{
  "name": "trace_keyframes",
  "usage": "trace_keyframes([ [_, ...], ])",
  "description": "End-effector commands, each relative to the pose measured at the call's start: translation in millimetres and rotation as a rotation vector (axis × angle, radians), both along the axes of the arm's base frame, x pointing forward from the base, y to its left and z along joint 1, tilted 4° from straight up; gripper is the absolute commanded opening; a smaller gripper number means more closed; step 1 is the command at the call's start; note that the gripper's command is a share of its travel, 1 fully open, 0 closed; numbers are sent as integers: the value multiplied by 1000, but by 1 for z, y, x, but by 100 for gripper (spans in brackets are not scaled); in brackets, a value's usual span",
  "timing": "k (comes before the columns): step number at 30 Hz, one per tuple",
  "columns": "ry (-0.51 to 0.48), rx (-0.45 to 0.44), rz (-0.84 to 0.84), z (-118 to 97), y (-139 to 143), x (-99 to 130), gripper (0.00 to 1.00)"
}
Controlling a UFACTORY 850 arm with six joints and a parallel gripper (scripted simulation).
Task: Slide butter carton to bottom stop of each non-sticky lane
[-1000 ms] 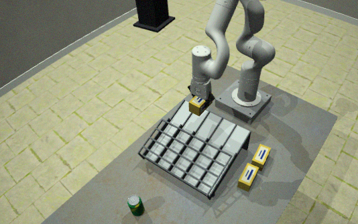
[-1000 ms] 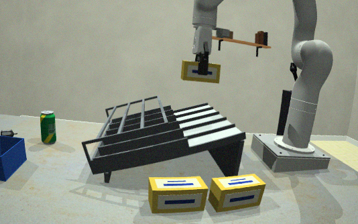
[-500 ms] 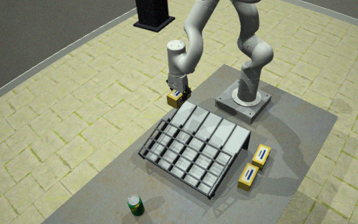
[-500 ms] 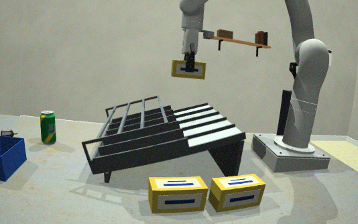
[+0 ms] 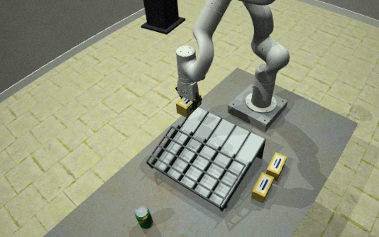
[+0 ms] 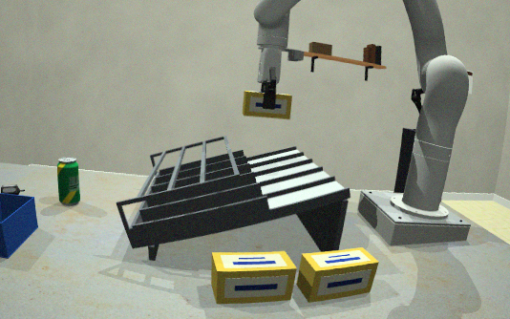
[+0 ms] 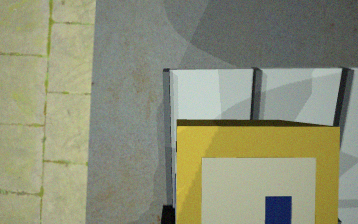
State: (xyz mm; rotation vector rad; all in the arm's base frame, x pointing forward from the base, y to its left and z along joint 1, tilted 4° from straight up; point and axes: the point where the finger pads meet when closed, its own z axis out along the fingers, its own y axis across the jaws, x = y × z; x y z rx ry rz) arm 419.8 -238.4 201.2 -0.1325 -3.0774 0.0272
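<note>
My gripper [image 5: 191, 101] [image 6: 269, 99] is shut on a yellow butter carton [image 5: 182, 108] [image 6: 254, 106] [image 7: 251, 141]. It holds the carton level, in the air above the upper end of the sloped shelf [image 6: 201, 210], near the lane farthest from the loose cartons. In the wrist view the carton hides parts of the shelf's outermost white lanes [image 7: 196, 95]. No carton shows in the five lanes. A second carton [image 5: 262, 186] [image 6: 252, 278] and a third carton [image 5: 277, 164] [image 6: 337, 274] lie on the table beside the shelf's near side in the exterior view.
A dark rail grid [image 5: 190, 150] [image 6: 179, 164] covers the lanes' lower part. A green can [image 5: 143, 217] [image 6: 69, 181] stands beyond the low end. A blue open box [image 6: 6, 224] sits at the left in the exterior view. The arm's base [image 5: 256, 113] [image 6: 421, 229] stands behind the high end.
</note>
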Motion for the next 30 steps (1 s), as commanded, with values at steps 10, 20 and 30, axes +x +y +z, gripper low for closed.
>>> trace_keyframes([
  [10,-2,-1,0,-30,0,-1,0],
  [20,-2,-1,0,-30,0,-1,0],
  [30,98,30,9,-40,0,-1,0],
])
